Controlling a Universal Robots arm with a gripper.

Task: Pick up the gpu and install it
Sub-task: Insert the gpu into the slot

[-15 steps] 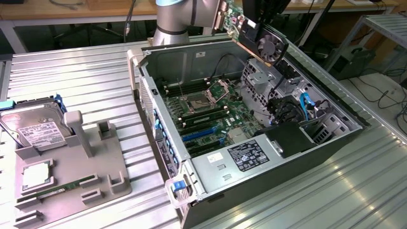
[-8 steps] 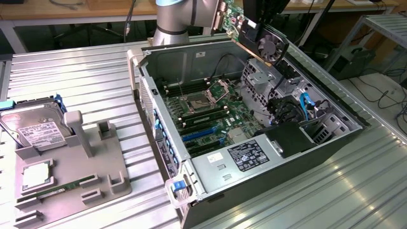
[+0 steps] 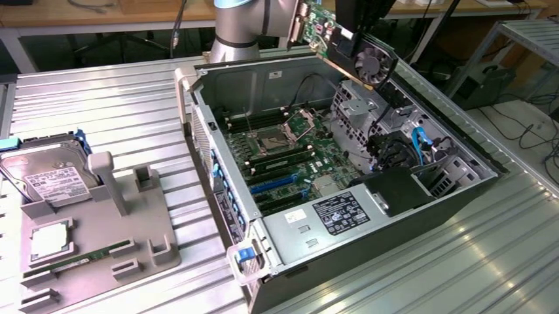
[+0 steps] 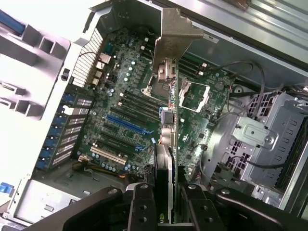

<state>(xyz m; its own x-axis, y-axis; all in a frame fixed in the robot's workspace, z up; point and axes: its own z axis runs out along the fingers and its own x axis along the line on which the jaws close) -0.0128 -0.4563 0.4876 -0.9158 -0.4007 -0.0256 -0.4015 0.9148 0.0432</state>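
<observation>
The gpu (image 3: 328,33) hangs tilted in the air over the far rim of the open computer case (image 3: 222,196). Its green board, silver end bracket and black fan are in sight. My gripper (image 3: 354,40) is shut on it from above. In the wrist view the gpu (image 4: 166,120) is edge-on, with its bracket far out over the motherboard (image 4: 130,91). My gripper (image 4: 166,199) clamps the card between two black fingers (image 4: 143,207). The blue expansion slots (image 3: 275,184) lie well below the card, on the motherboard (image 3: 288,150).
A grey parts tray (image 3: 96,248) at the exterior view's left carries a hard drive (image 3: 44,173), a RAM stick (image 3: 88,256) and a square chip (image 3: 51,242). Inside the case are a drive cage (image 3: 358,111), cables (image 3: 419,147) and a power supply (image 3: 341,216). The robot base (image 3: 235,33) stands behind the case.
</observation>
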